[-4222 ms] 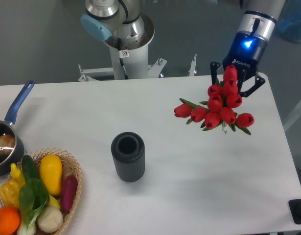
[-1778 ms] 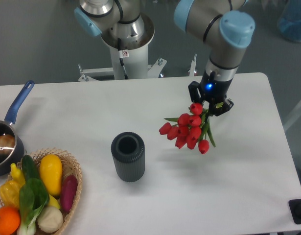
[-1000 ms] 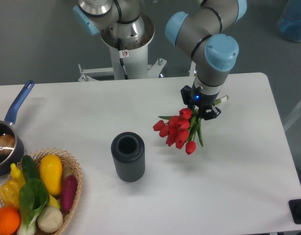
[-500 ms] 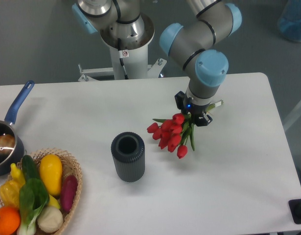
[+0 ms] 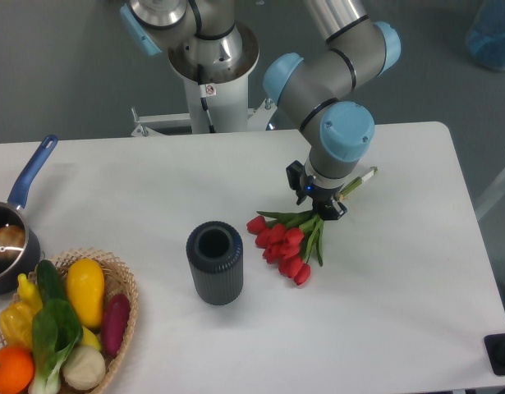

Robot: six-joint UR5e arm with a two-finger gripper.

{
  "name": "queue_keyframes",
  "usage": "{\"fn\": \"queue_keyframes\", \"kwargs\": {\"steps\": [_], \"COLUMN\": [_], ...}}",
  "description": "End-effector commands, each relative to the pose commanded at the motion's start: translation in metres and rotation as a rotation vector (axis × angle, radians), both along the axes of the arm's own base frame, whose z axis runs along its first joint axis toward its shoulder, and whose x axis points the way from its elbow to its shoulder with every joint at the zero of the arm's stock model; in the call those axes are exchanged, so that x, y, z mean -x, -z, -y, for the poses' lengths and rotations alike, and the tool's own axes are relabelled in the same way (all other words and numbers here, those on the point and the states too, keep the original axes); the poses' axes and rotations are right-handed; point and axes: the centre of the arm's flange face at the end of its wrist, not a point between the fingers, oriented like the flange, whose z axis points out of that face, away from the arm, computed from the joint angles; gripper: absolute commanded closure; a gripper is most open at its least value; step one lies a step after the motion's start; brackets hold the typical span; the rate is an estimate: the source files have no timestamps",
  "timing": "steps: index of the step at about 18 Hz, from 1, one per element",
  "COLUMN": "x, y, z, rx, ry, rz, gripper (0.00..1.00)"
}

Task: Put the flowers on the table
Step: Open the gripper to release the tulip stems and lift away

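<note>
Camera view, centre right of the frame: your two-finger gripper (image 5: 318,203) is pinched on the green stems of the bunch of red tulip buds (image 5: 282,243), heads slanting down-left and apparently at or just off the large white matte tabletop (image 5: 400,328). I judge this the set-down. Lower gently until the buds and stems lie flat, spread the jaws only then, and lift straight up. Keep clear of the dark ribbed cylindrical vase (image 5: 214,263), near the buds at left.

Gripper (image 5: 316,203) clamped, arm bent low
</note>
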Motion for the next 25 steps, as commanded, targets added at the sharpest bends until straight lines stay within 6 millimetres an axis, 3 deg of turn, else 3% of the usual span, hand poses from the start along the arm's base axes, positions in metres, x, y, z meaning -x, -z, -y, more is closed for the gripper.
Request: {"fn": "queue_keyframes", "kwargs": {"steps": [1, 2, 8, 13, 16, 20, 23, 25], "x": [0.002, 0.006, 0.005, 0.004, 0.008, 0.023, 0.037, 0.047], "y": [-0.003, -0.008, -0.047, -0.069, -0.100, -0.137, -0.177, -0.189], "z": [0.000, 0.001, 0.013, 0.011, 0.002, -0.002, 0.008, 0.027], "rx": [-0.007, -0.016, -0.048, -0.089, -0.165, -0.209, -0.277, -0.325], "ry": [-0.003, -0.008, -0.073, -0.096, -0.191, -0.194, -0.220, -0.255], "rz": [-0.006, -0.016, -0.068, -0.101, -0.126, -0.195, -0.241, -0.236], "gripper": [0.14, 0.00, 0.00, 0.00, 0.00, 0.00, 0.00, 0.00]}}
